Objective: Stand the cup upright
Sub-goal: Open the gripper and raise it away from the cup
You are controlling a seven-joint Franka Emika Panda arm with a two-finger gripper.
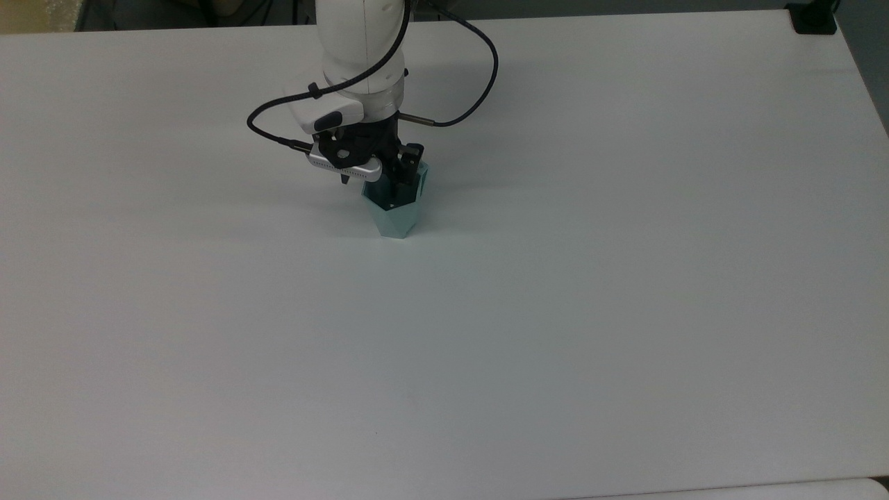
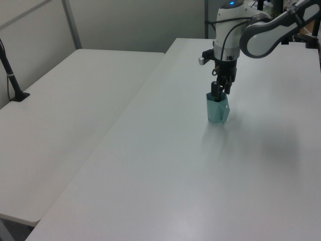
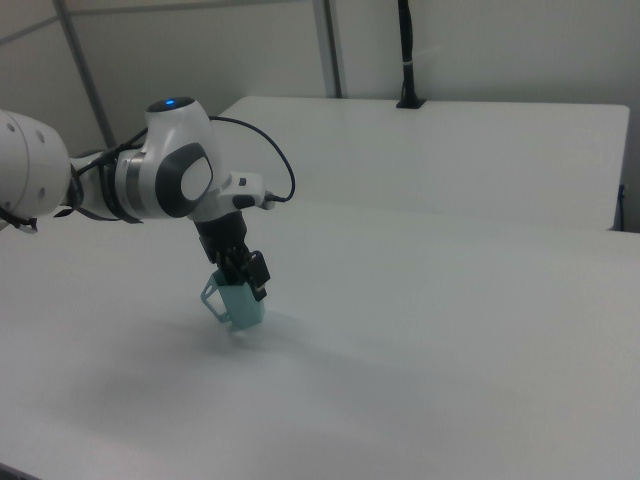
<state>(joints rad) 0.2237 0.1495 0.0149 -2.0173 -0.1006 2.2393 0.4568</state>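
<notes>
**Entry: faceted cup, white table, single arm**

Cup point(image 1: 394, 217): pale teal-blue plastic, flat faceted sides tapering to a narrow base. Mouth up, base on the table point(image 1: 555, 312), leaning slightly in the left view point(image 2: 217, 110) and the right view point(image 3: 240, 303). An open loop handle juts from the side on the right view's left. Position: far part of the table, left of centre in the top view.

Gripper point(image 1: 401, 182): black, pointing down at the rim; one finger reaches inside the mouth, the other sits outside the wall. They are opening and stand loose of the wall.

Arm point(image 1: 361, 48): white, descending from the far edge in the top view, looped by a black cable point(image 1: 486, 76).

Second white table point(image 2: 65, 115): alongside, on the left view's left.
</notes>
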